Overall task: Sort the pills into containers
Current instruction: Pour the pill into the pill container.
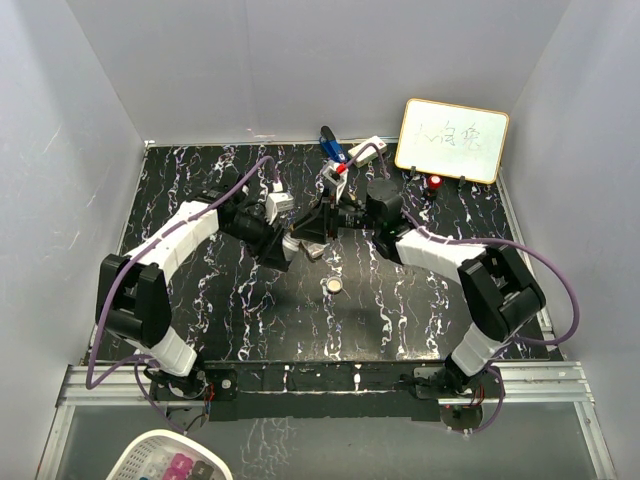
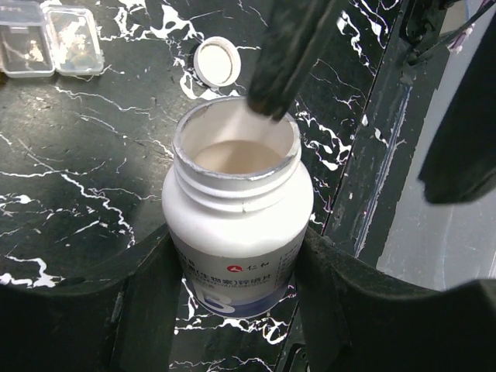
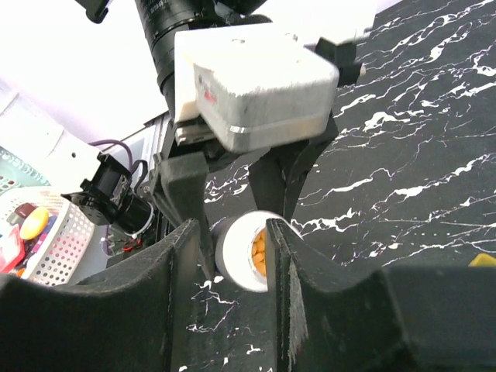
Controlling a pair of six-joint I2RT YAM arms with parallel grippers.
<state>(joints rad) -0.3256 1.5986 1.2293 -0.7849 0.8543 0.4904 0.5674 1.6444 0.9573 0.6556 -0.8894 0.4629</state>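
My left gripper [image 2: 236, 260] is shut on an open white bottle [image 2: 236, 209] with a blue label and holds it by the body, mouth up. The bottle's white round cap [image 2: 216, 60] lies on the table in front and to the right of it. My right gripper [image 3: 231, 232] is open. One of its fingers [image 2: 283, 54] reaches down to the bottle's rim. The right wrist view shows orange pills [image 3: 258, 252] inside the bottle [image 3: 236, 260]. A clear sectioned box [image 2: 48, 37] with yellowish bits lies at mid table, just right of the bottle. No dark or amber bottle is in view. From above, both grippers meet at mid table [image 1: 303, 240].
A whiteboard [image 1: 452, 140] stands at the back right, with a small red thing [image 1: 435, 182] before it. A blue object [image 1: 331, 147] and a white block [image 1: 366, 148] lie at the back centre. A white basket [image 1: 165, 462] sits below the table's near edge.
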